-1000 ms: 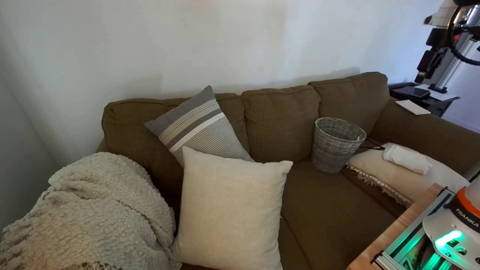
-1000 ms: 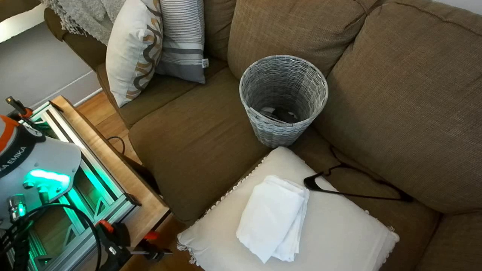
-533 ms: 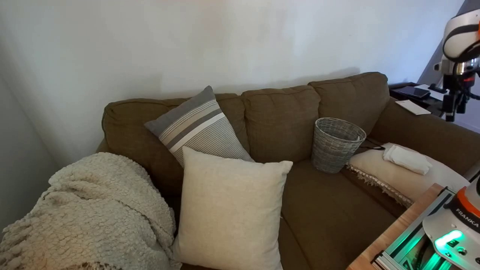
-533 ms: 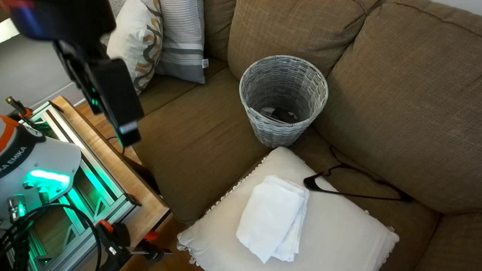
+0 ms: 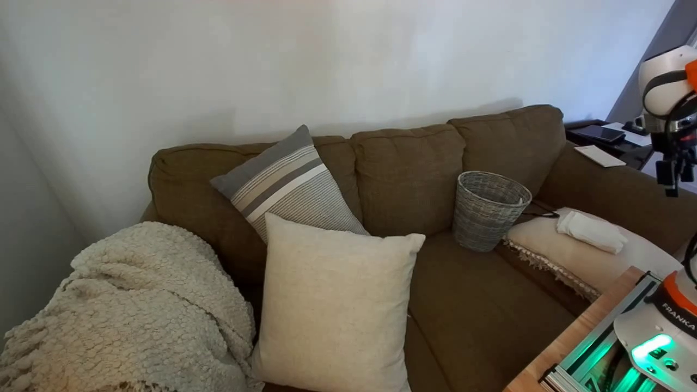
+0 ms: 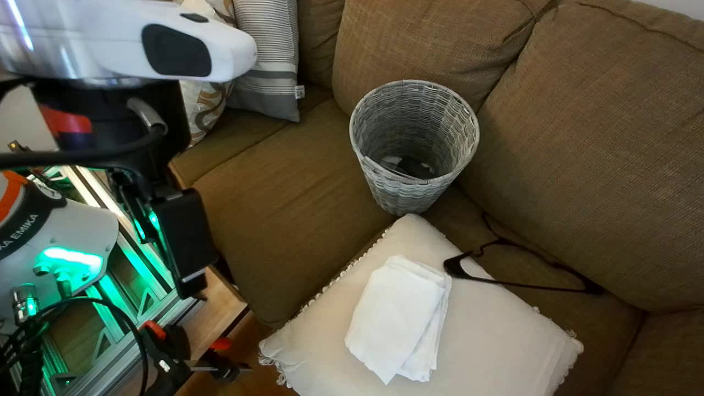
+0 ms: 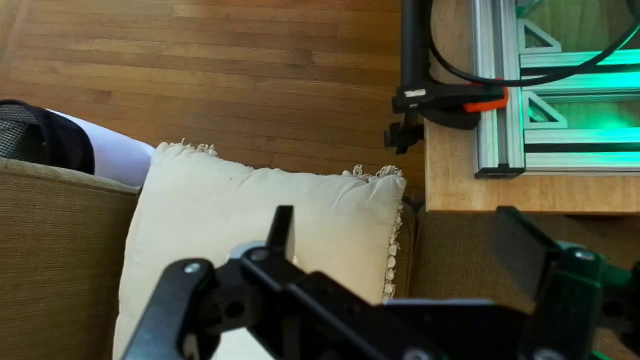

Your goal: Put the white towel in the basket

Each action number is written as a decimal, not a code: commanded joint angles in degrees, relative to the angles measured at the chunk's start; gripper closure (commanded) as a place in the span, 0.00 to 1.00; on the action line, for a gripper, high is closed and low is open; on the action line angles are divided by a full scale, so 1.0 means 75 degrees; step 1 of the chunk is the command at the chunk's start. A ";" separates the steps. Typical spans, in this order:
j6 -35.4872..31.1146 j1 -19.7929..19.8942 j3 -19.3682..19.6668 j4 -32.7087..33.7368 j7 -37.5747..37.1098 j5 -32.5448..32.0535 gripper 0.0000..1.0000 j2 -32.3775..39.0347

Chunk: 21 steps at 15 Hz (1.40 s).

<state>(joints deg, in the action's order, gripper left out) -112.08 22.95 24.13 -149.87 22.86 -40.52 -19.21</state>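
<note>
The white towel point(image 6: 396, 319) lies folded on a cream pillow point(image 6: 489, 335) on the sofa. It also shows in an exterior view point(image 5: 591, 231). The grey wicker basket point(image 6: 404, 199) stands upright on the sofa seat beyond the pillow, and it shows in an exterior view point(image 5: 479, 223) too. My gripper point(image 7: 396, 212) is open with nothing between its fingers, above the sofa and pillow edge. In an exterior view the gripper point(image 5: 678, 182) hangs pointing down, apart from the towel. In the wrist view a white patch, likely the towel point(image 7: 242, 346), is mostly hidden behind the gripper.
A black hanger point(image 6: 528, 286) lies at the pillow's edge near the basket. Dark and white items point(image 6: 410, 166) sit inside the basket. The wooden table point(image 6: 223, 302) with the robot base has a clamp point(image 7: 445, 100) at its edge. Other pillows point(image 5: 337, 305) stand along the sofa.
My gripper has come down and turned, still pointing down at a tilt. The arm has entered an exterior view where it was out of sight. The towel and basket have not moved.
</note>
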 commanded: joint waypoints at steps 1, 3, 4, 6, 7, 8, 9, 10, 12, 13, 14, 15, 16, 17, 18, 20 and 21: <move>-0.1134 -0.0100 0.0365 -0.0255 0.0815 0.0131 0.00 -0.0321; -0.2265 -0.0099 0.0579 -0.0300 0.1252 0.0177 0.00 -0.0037; -0.2861 -0.0152 0.0721 -0.0276 0.1538 0.0353 0.00 0.0194; -0.4048 -0.0250 0.0987 -0.0309 0.2311 0.0774 0.00 0.0610; -0.4539 -0.0322 0.1124 -0.0352 0.2867 0.1168 0.00 0.0796; -0.4675 -0.0399 0.1167 -0.0292 0.3305 0.1699 0.00 0.1079; -0.4230 0.0029 0.0682 -0.0373 0.2616 0.1148 0.00 0.0563; -0.4438 0.0001 0.0731 -0.0370 0.2953 0.1438 0.00 0.0758; -0.4582 -0.0050 0.0762 -0.0350 0.3092 0.1580 0.00 0.0997; -0.4592 -0.0066 0.0761 -0.0340 0.3088 0.1584 0.00 0.1037; -0.5076 0.0082 0.0620 -0.0541 0.2654 0.0955 0.00 0.0894; -0.5785 0.0344 0.0462 -0.0574 0.2035 0.0156 0.00 0.1107; -0.6397 0.0573 0.0405 -0.0487 0.1585 -0.0515 0.00 0.1507; -0.7092 0.0941 0.0268 -0.0376 0.1082 -0.1163 0.00 0.1832; -0.7699 0.1397 0.0087 -0.0180 0.0667 -0.1814 0.00 0.2122; -0.8406 0.1995 0.0163 0.0294 -0.0287 -0.3085 0.00 0.2913; -0.8440 0.2123 0.0299 0.0574 -0.0762 -0.3706 0.00 0.3193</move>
<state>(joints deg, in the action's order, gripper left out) -171.01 33.74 26.10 -151.63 25.85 -57.17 -3.78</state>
